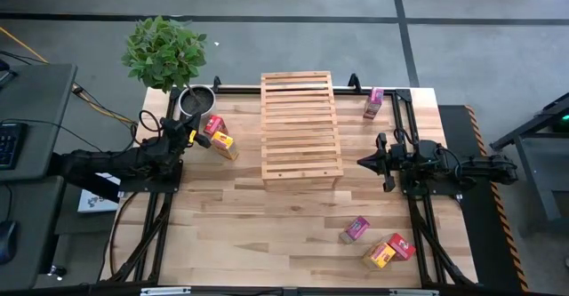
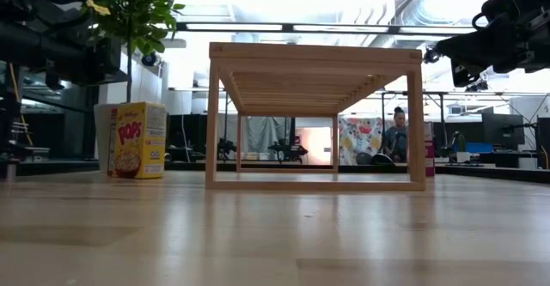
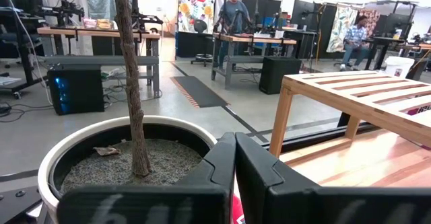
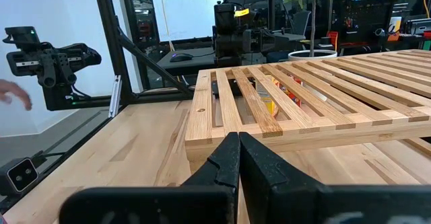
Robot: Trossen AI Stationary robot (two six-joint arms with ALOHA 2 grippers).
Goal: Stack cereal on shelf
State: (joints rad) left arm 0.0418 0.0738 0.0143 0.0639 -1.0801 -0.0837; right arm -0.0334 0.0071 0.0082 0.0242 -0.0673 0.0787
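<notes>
Rack point(image 1: 301, 125) stands at upper centre; left gripper point(image 1: 195, 136), fingers clenched, hovers by the yellow box point(image 1: 223, 145); right gripper point(image 1: 366, 162), clenched, waits right.

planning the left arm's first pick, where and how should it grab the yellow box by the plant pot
Grip the yellow box across its two narrow sides, coming down from above: it stands upright with its top free. A red box sits close on the pot side, so probably keep the left gripper clear of that edge.

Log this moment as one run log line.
shelf bare | six cereal boxes on table | left gripper shut, by yellow box | right gripper shut, beside shelf
</notes>
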